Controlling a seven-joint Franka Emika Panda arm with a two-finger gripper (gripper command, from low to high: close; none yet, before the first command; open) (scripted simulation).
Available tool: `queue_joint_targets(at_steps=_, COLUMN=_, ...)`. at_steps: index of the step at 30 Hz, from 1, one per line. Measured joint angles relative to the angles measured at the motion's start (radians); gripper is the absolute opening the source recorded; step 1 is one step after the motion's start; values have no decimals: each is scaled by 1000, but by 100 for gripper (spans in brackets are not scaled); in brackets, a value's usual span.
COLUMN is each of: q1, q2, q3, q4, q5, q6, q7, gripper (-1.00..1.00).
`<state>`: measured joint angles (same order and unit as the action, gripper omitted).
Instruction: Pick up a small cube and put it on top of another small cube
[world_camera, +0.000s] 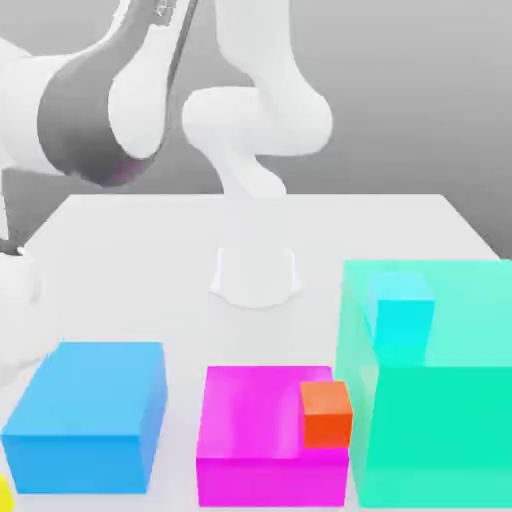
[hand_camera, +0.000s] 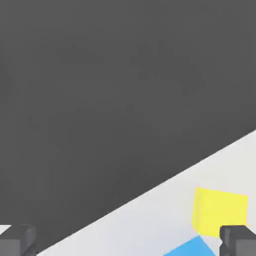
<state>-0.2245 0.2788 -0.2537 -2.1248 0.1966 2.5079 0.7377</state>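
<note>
Nearest to me in the exterior view, at the front edge of the white tabletop (world_camera: 400, 225), I see a sliver of the yellow cube (world_camera: 3, 495) in the bottom corner on that view's left, just beside the big blue block (world_camera: 85, 415). Next along the front sits the magenta block (world_camera: 250, 440), with the small orange-red cube (world_camera: 327, 412) on top of it near its side toward the exterior view's right, touching the large translucent teal block (world_camera: 440, 400), which has a smaller cyan cube (world_camera: 402, 308) on top of it. Through the hand view, my pincer (hand_camera: 128, 242) stands released, its two dark fingertips (hand_camera: 239, 239) spread wide with nothing between them; the yellow cube (hand_camera: 220, 211) lies on the tabletop close to one fingertip, a corner of the blue block (hand_camera: 187, 248) beside it. Farther back, the white arm's base (world_camera: 255, 270) rises mid-table.
</note>
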Motion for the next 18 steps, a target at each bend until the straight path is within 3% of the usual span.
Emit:
queue_joint_targets(at_steps=9, q1=-103, q2=326, q3=24, q4=63, q5=76, q6=132, q7=-39, gripper=0)
queue_joint_targets(at_steps=10, q1=-109, q2=345, q3=31, q4=68, q5=82, q6=146, q7=-43, gripper=-100)
queue_joint_targets(at_steps=18, q1=-100, q2=316, q3=19, q4=61, q5=74, q6=123, q7=-37, gripper=-100)
